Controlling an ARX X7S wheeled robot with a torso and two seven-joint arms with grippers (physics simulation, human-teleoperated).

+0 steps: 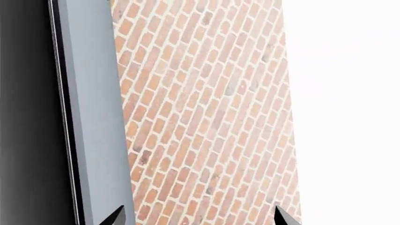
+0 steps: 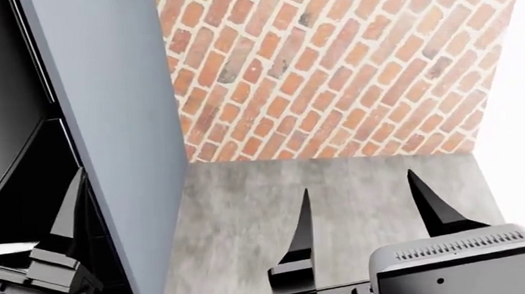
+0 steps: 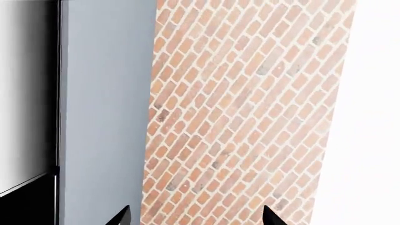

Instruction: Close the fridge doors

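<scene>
Two grippers are showing in the head view. The right gripper [image 2: 365, 205] is standing low in the middle with its two dark pointed fingers spread wide apart and holding nothing, its grey body cut off by the lower edge. The left gripper [image 2: 64, 218] is sitting at the lower left; only one pointed finger is clearly showing there, so its spread cannot be told from that view. In the left wrist view, two dark fingertips [image 1: 115, 216] are poking into the picture far apart with nothing between them, so that gripper is also standing wide and empty. The right wrist view is likewise showing just two small dark tips, well apart. Beyond the grippers, one grey floor [image 2: 337, 197] is stretching ahead to one red brick wall [image 2: 330, 62]. One tall grey-blue panel [image 2: 108, 128] is rising just beside the left gripper, meeting the brick wall at a corner. Past that panel, at the far left, glossy black surfaces [image 2: 12, 173] are showing, which may be part of the fridge doors, but they are cropped by the edge and too partial to count or to say whether they are open. A plain white area is filling the right side.
</scene>
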